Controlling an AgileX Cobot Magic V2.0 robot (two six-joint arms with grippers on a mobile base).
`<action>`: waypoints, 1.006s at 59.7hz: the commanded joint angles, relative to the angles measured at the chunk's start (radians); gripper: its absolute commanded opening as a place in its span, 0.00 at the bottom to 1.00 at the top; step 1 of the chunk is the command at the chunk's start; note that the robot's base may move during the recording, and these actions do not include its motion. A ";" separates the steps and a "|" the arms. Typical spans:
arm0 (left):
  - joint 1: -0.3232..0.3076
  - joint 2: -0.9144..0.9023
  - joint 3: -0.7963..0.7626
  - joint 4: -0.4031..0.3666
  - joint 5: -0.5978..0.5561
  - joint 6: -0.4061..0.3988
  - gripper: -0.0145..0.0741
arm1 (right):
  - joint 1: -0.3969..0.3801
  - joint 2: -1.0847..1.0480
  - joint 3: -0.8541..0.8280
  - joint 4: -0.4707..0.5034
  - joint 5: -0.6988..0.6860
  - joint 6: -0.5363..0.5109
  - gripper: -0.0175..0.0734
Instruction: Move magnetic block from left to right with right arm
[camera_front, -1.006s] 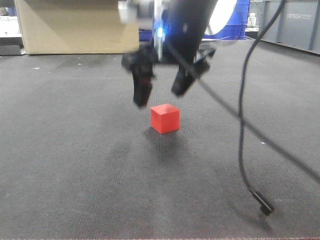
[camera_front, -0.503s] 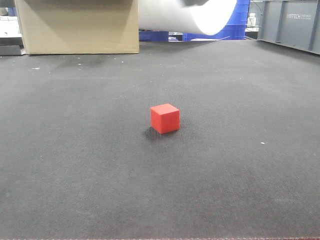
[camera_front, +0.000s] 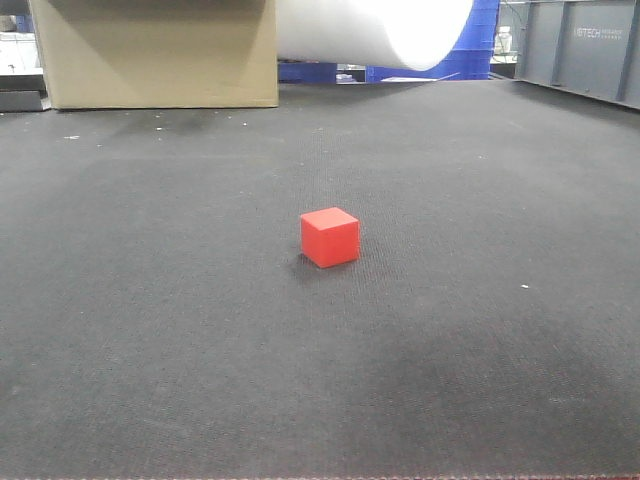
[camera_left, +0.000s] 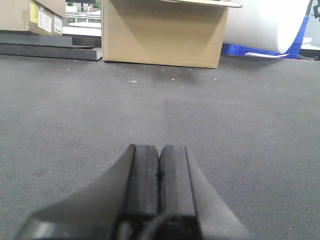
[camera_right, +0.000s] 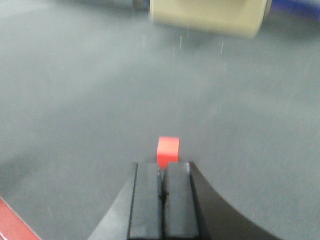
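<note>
Both grippers, left (camera_left: 159, 165) and right (camera_right: 162, 182), are closed and empty; the magnetic block (camera_front: 329, 237) sits alone on the mat (camera_front: 150, 300).

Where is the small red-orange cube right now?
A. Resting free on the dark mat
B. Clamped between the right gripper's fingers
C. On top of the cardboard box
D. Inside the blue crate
A. The small red-orange cube sits alone on the dark mat, and the right gripper is shut, empty, short of it.

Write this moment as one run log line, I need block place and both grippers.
block: red block alone on dark mat | left gripper: shut, empty | right gripper: shut, empty, away from block
</note>
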 joint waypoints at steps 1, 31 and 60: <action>-0.003 -0.011 0.008 0.000 -0.091 -0.007 0.03 | -0.001 -0.108 0.010 0.008 -0.108 0.000 0.31; -0.003 -0.011 0.008 0.000 -0.091 -0.007 0.03 | -0.001 -0.390 0.042 0.008 -0.107 0.000 0.31; -0.003 -0.011 0.008 0.000 -0.091 -0.007 0.03 | -0.344 -0.390 0.188 0.010 -0.123 0.000 0.31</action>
